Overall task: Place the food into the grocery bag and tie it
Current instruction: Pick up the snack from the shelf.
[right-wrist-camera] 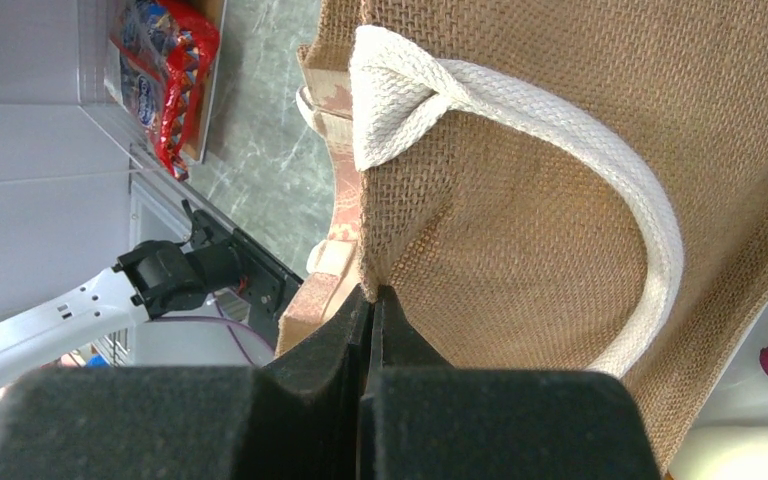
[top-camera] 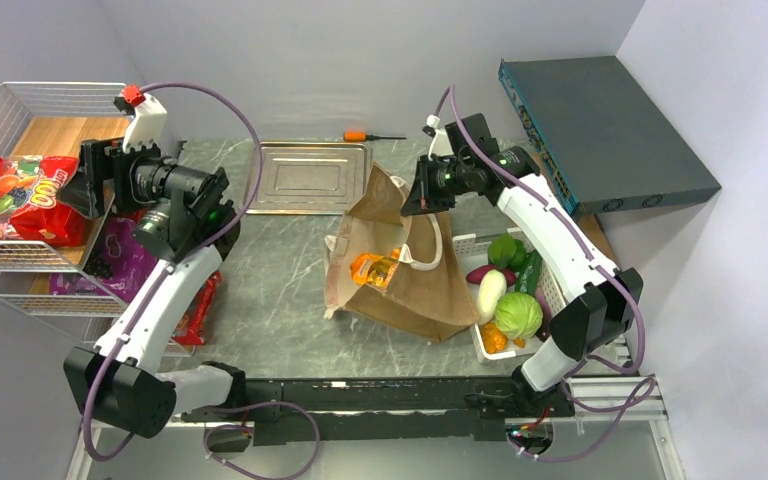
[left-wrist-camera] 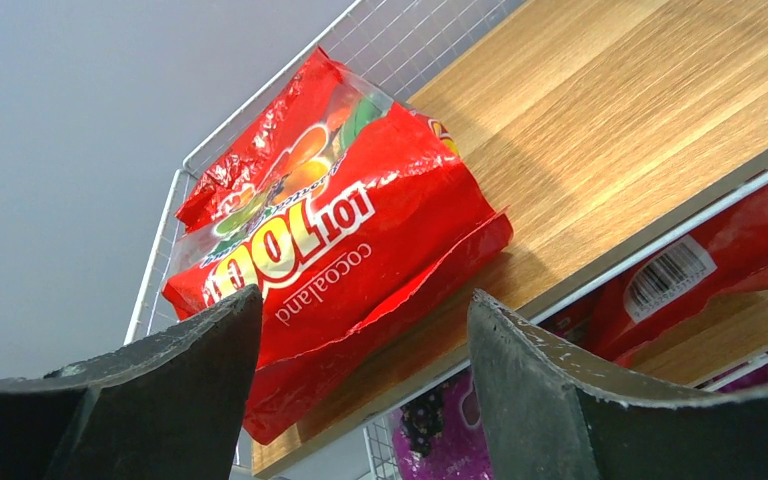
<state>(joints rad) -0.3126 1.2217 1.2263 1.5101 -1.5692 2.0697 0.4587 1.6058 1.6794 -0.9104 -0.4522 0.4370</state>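
The brown grocery bag (top-camera: 410, 270) stands open at the table's middle, an orange packet (top-camera: 375, 268) inside it. My right gripper (top-camera: 412, 192) is shut on the bag's upper rim (right-wrist-camera: 372, 285), next to a white loop handle (right-wrist-camera: 560, 130). My left gripper (top-camera: 78, 180) is open at the wire shelf on the left, its jaws just short of a shiny red snack packet (left-wrist-camera: 330, 230) lying on the top wooden shelf (left-wrist-camera: 600, 120). That packet also shows in the top view (top-camera: 15, 195).
More packets, red (left-wrist-camera: 700, 270) and purple (left-wrist-camera: 440, 430), lie on lower shelves. A white basket (top-camera: 465, 245) of vegetables stands right of the bag. A metal tray (top-camera: 308, 176), an orange screwdriver (top-camera: 370, 135) and a dark box (top-camera: 600, 130) are at the back.
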